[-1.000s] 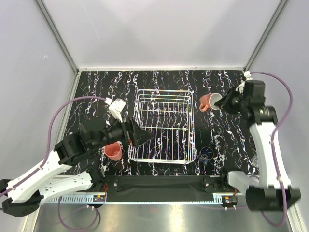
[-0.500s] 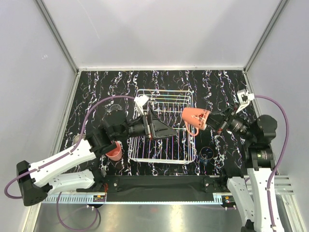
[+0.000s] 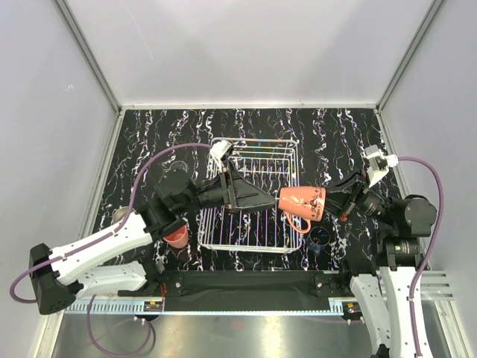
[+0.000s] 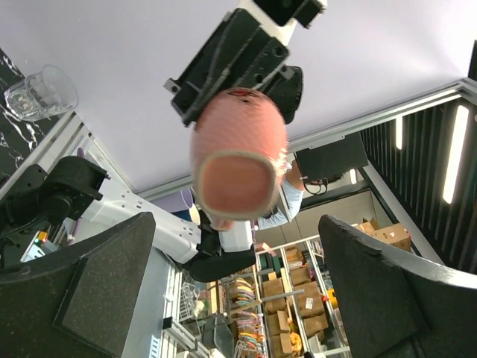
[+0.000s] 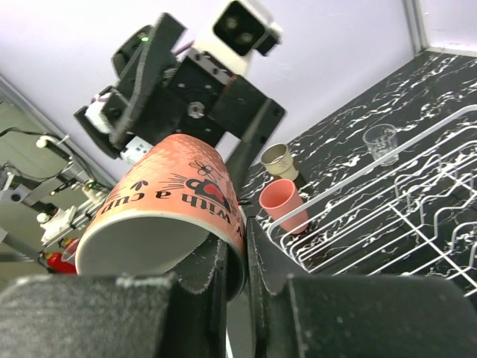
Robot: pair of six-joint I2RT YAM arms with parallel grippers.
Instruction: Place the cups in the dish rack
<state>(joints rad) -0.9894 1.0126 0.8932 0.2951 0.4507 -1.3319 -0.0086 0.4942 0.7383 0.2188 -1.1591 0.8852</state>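
1. Orange mug (image 3: pixel 302 203) lies on its side in the air over the right rim of the dish rack (image 3: pixel 246 230) in the overhead view. Its mouth is turned to the right gripper (image 3: pixel 328 203), which is clamped on the mug's rim. The left gripper (image 3: pixel 250 198) hangs over the middle of the rack, fingers spread and aimed at the mug's base. Whether they touch it cannot be told here. A pink tumbler (image 3: pixel 177 236) stands just beside the rack's left side near its front corner. A dark blue cup (image 3: pixel 320 237) sits just off the rack's right front corner, and a cream cup (image 3: pixel 122 215) stands well to the rack's left.
2. Left wrist view: the mug's base faces the camera, centred beyond the two wide-apart fingers (image 4: pixel 97 291), neither of which touches it. The right gripper grips the mug from behind. A clear glass (image 4: pixel 41 93) stands on the dark table at the upper left.
3. Right wrist view: the fingers (image 5: pixel 201 276) pinch the mug's wall at the rim, one inside the mouth and one outside. Past the rack's left side stand the pink tumbler, the cream cup and a second clear glass (image 5: pixel 380 142).
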